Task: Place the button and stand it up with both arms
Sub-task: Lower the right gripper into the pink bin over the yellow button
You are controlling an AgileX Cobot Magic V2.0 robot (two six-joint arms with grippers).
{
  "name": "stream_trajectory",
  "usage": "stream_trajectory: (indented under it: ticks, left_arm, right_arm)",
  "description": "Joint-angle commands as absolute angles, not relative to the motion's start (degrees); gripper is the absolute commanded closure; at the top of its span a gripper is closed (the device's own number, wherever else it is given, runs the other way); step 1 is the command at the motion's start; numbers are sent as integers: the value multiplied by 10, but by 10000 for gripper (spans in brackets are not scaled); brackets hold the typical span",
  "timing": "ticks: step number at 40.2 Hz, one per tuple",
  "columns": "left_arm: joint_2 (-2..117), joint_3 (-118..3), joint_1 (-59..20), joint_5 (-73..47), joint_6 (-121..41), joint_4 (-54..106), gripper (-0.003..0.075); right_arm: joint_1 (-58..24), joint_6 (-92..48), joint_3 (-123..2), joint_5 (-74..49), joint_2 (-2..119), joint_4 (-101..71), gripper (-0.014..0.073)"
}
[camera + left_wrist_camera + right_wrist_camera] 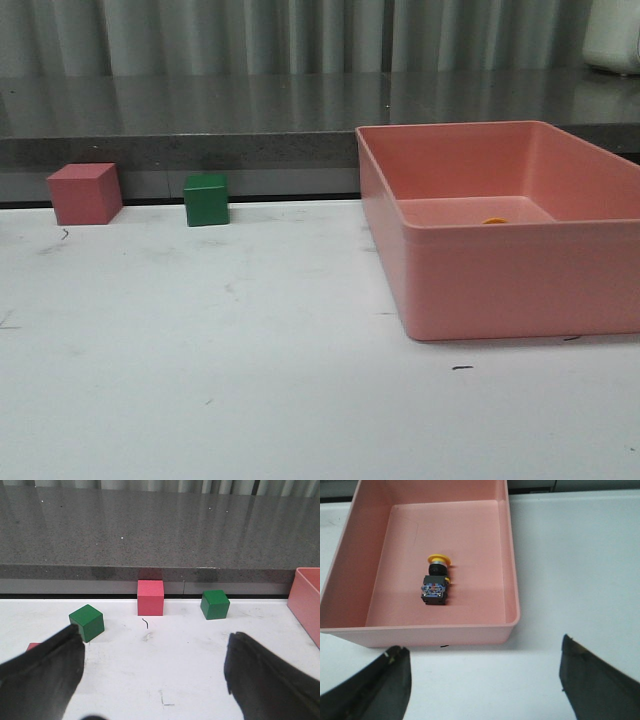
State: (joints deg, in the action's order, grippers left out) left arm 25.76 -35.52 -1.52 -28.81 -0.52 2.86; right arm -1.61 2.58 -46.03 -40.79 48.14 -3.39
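Observation:
The button [436, 579], with a yellow cap and black body, lies on its side on the floor of the pink bin [510, 570]. In the front view only a sliver of its yellow cap [494, 221] shows over the bin wall [500, 280]. My right gripper [485, 680] is open and empty over the white table, just outside the bin's near wall. My left gripper [155, 675] is open and empty above the table, short of the cubes. Neither arm shows in the front view.
A pink cube [85, 193] and a green cube [206, 199] stand at the table's far edge by a grey ledge [200, 120]. The left wrist view shows the pink cube [150, 597], two green cubes [87, 623] [215, 604], and the bin's corner [306, 600].

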Motion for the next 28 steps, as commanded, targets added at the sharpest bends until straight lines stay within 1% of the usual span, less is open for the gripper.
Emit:
stream_trajectory:
  ticks: [1,10,14,22,28]
  left_arm:
    - [265,-371,-19,-246,-5,34,158]
    - [265,-371,-19,-246,-5,34,158]
    - [265,-371,-19,-246,-5,34,158]
    - [265,-371,-19,-246,-5,34,158]
    - [265,-371,-19,-246,-5,34,158]
  right_arm:
    - [-33,-17,-510,-394,523,-60,-29]
    - [-102,-36,-598,-418,657,-72,-29]
    - [-119,-34,-648,-456,723,-72,-29]
    - [-124,-20,-744,-512,840,-71,-29]
    - [-124,0,-803,-522,909,-68,-29]
